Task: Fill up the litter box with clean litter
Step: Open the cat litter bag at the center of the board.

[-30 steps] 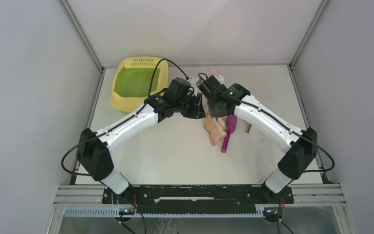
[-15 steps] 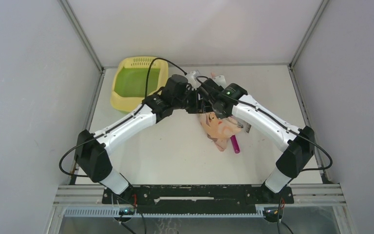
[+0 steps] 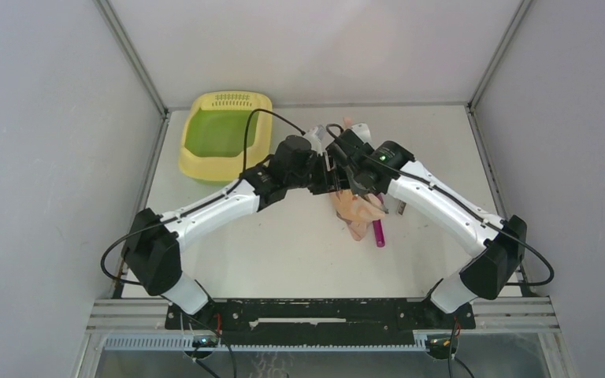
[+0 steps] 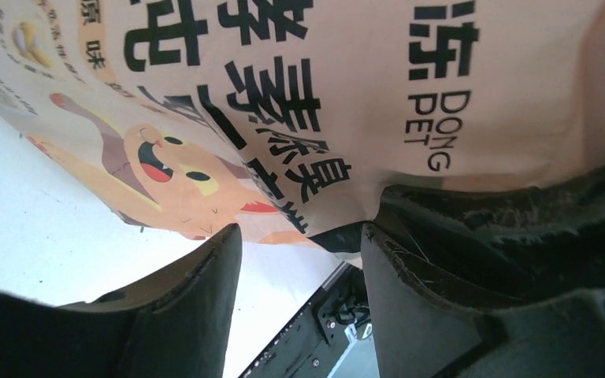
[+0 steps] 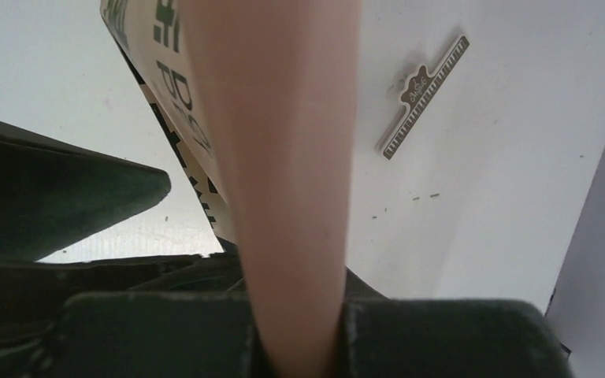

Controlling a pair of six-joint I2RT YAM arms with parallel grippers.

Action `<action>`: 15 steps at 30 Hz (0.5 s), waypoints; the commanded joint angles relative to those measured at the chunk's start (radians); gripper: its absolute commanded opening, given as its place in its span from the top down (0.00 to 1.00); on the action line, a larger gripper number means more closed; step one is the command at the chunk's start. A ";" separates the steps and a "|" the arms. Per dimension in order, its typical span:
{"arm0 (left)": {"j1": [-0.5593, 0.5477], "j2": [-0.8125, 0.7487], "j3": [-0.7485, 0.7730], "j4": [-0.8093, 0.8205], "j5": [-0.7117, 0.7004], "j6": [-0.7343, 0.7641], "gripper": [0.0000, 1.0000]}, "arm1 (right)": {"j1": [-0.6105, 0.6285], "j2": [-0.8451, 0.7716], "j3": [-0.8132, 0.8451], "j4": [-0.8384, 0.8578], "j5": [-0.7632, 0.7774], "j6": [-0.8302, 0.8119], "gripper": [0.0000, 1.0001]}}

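Observation:
The pale yellow litter box [image 3: 224,134] with its green floor sits at the back left, nothing in it. No clean litter shows in any view. A peach printed bag [image 3: 354,209] hangs over the table's middle. My right gripper [image 5: 295,331] is shut on a fold of this bag [image 5: 283,157]. Just left of it, my left gripper [image 3: 327,175] stands open. In the left wrist view the bag [image 4: 283,102] hangs right above the left gripper [image 4: 299,236], and nothing sits between the fingers [image 4: 197,299].
A magenta scoop [image 3: 378,233] lies on the table, partly under the bag's lower end. A small toothed metal strip [image 3: 401,206] lies just right of the bag, also visible as the strip [image 5: 425,94] in the right wrist view. Grey walls enclose the table.
My left gripper's jaws have opened wider. Both grippers have shifted slightly to the right with the bag, which now covers most of the scoop.

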 commanded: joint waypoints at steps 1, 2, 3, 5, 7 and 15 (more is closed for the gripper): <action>-0.026 -0.050 -0.034 0.058 -0.069 -0.034 0.38 | 0.062 -0.019 0.092 0.097 0.159 0.028 1.00; -0.031 -0.057 -0.041 0.058 -0.084 -0.034 0.38 | 0.080 0.003 0.124 0.075 0.193 0.027 1.00; -0.032 -0.065 -0.052 0.058 -0.099 -0.037 0.38 | 0.098 0.027 0.155 0.058 0.220 0.022 1.00; -0.033 -0.097 -0.087 0.062 -0.132 -0.042 0.39 | 0.132 0.077 0.225 0.023 0.276 0.012 1.00; -0.031 -0.128 -0.115 0.065 -0.162 -0.038 0.39 | 0.147 0.128 0.290 -0.002 0.301 -0.004 1.00; -0.032 -0.216 -0.205 0.085 -0.210 -0.049 0.38 | 0.166 0.240 0.417 -0.047 0.263 -0.001 1.00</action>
